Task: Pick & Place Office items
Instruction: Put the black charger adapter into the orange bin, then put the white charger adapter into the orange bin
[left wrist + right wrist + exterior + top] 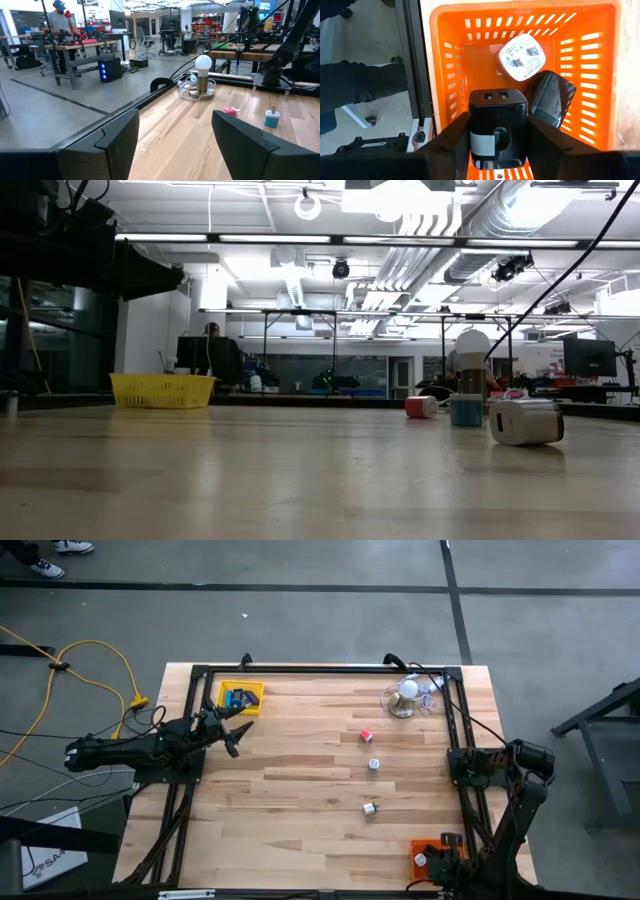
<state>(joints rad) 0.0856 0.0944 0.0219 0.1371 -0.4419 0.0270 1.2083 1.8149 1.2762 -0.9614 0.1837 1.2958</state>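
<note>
- Two arms, two trays, three loose small pieces on the bare wood, one lamp-like ball.
- At far left: left gripper, fingers spread wide and holding nothing, just beside the yellow tray near the table's rear left corner.
- In the yellow tray: blue pieces, number not readable from above; from the low view only the tray's mesh wall shows.
- On open wood, right of centre, three loose items in a rough line from rear to front, each apart from the others: one red piece, one silver-white piece, one more whitish piece.
- At the rear right: one white ball-shaped object on a stand, with a clear wiry tangle around it.
- At the front right corner: one orange tray, right gripper over it.
- In the orange tray: one white plug adapter and one dark glossy piece against the far and side walls.
- Right gripper closed narrow on a black charger block, block upright between the fingers and inside the orange tray's walls; whether it rests on the tray floor, cannot tell.
</note>
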